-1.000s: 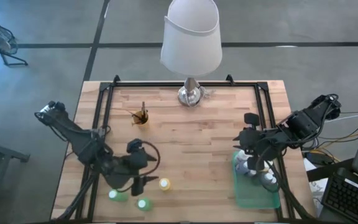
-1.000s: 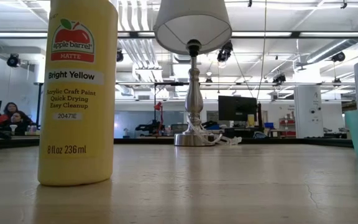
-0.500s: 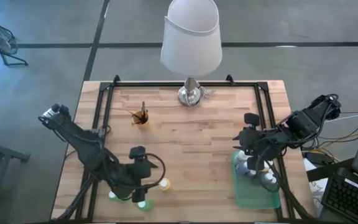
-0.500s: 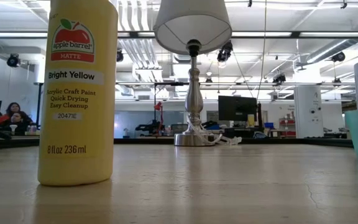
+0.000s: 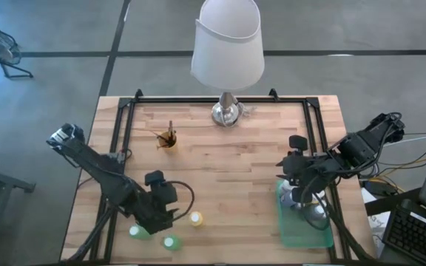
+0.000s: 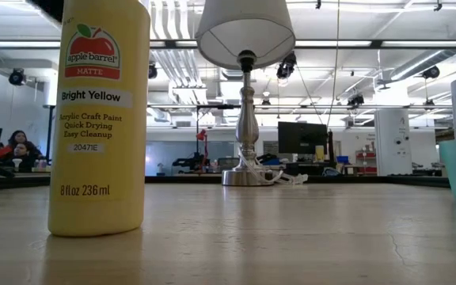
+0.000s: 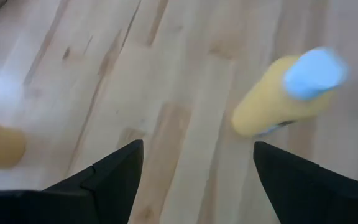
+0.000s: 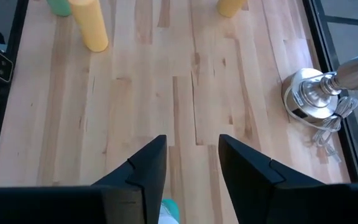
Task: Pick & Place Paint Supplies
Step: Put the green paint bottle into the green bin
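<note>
Three bottles remain near the left gripper (image 5: pixel 170 214); its fingers are spread, nothing between them. I judge I should centre on the yellow bottle (image 7: pixel 283 93), just beside it, before closing squarely.

Both arms are dark, nearly black, built of jointed segments. The left arm (image 5: pixel 102 174) carries a looping black cable near its wrist and a pale patch at its outer joint. The right arm (image 5: pixel 346 157) trails black cables at its base. Each hand's fingers (image 8: pixel 148 171) are matte black, flat-faced wedges with angular edges.
</note>
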`<control>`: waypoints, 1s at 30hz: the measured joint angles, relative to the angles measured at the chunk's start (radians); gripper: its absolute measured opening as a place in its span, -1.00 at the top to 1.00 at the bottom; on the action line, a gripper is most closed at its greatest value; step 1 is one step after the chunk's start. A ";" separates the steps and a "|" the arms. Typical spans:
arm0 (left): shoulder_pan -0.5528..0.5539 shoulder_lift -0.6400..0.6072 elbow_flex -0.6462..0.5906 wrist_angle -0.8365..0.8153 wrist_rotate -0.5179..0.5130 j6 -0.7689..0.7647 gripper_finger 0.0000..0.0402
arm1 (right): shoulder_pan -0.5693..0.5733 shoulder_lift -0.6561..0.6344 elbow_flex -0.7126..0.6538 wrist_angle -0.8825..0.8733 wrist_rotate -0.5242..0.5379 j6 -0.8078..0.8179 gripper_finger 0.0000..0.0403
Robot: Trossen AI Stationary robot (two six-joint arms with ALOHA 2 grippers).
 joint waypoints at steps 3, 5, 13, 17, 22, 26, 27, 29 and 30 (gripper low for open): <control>0.001 -0.007 -0.036 -0.036 0.001 -0.051 -0.53 | 0.000 0.004 0.000 0.000 0.001 -0.001 0.28; 0.000 -0.024 -0.045 -0.103 0.001 -0.124 -0.53 | -0.001 0.004 0.000 0.002 0.001 0.003 0.29; -0.086 -0.143 -0.039 -0.222 0.060 -0.425 -0.53 | -0.001 0.003 0.000 0.004 0.003 0.037 0.40; -0.169 -0.175 -0.039 -0.232 0.070 -0.577 -0.53 | -0.001 0.003 0.000 0.004 0.006 0.035 0.44; -0.281 -0.176 -0.038 -0.286 0.171 -0.827 -0.53 | -0.001 0.003 0.000 0.004 0.021 0.039 0.48; -0.389 -0.170 -0.038 -0.307 0.232 -1.051 -0.53 | -0.001 0.003 0.000 0.004 0.023 0.039 0.50; -0.417 -0.170 -0.038 -0.307 0.231 -1.102 -0.53 | -0.001 0.003 0.000 0.004 0.024 0.039 0.50; -0.469 -0.170 -0.038 -0.307 0.223 -1.191 -0.53 | -0.001 0.003 0.000 0.004 0.024 0.039 0.51; -0.492 -0.169 -0.038 -0.307 0.208 -1.229 -0.53 | -0.001 0.003 0.000 0.004 0.024 0.039 0.51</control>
